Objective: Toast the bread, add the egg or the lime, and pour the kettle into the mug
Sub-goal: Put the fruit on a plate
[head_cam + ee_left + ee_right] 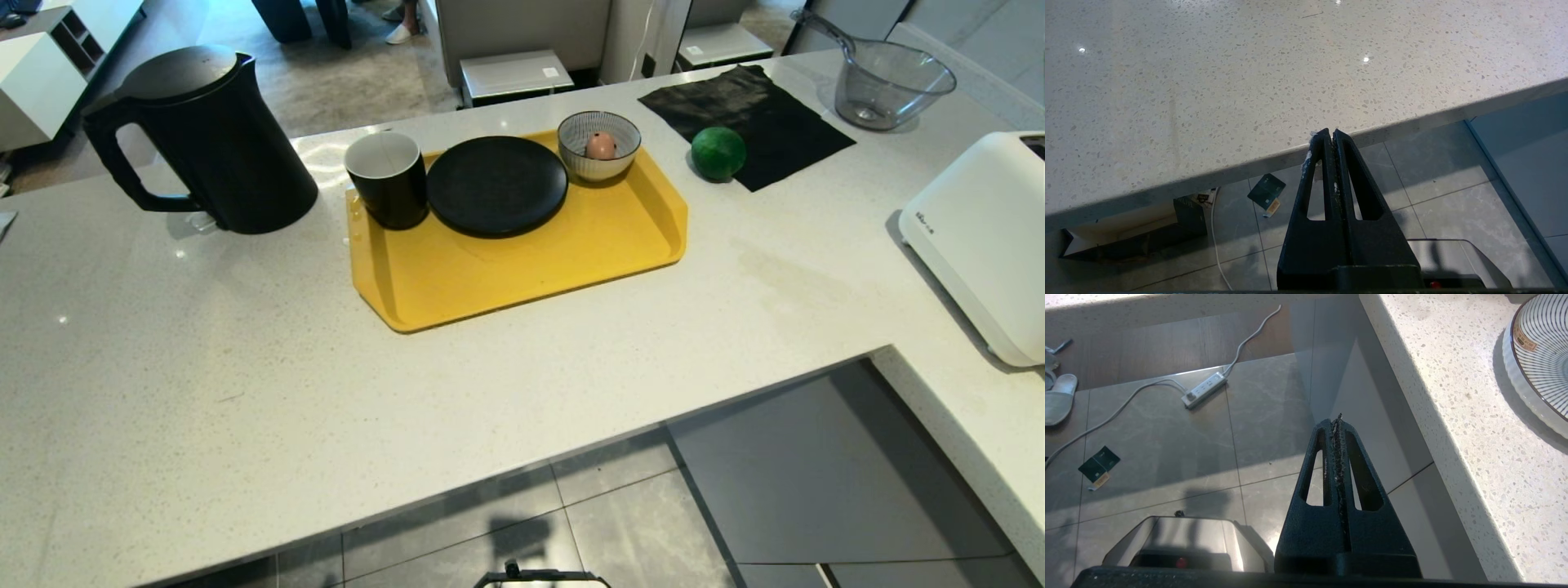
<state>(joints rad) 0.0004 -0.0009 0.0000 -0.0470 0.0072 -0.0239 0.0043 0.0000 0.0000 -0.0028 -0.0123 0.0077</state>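
Observation:
In the head view the black kettle (204,139) stands at the counter's far left. A yellow tray (531,261) holds the black mug (388,180), a black plate (496,185) and a striped bowl (598,144) with the egg (601,145) in it. The lime (718,153) rests at the edge of a black cloth (747,122). The white toaster (984,237) sits at the right. The bread is out of view. My left gripper (1330,132) is shut and empty at the counter's near edge. My right gripper (1336,421) is shut and empty over the floor, beside the counter's side wing.
A clear glass measuring jug (886,82) stands at the far right corner. A large striped plate (1541,355) lies on the side counter in the right wrist view. A power strip (1204,390), a cable and a card (1265,191) lie on the tiled floor.

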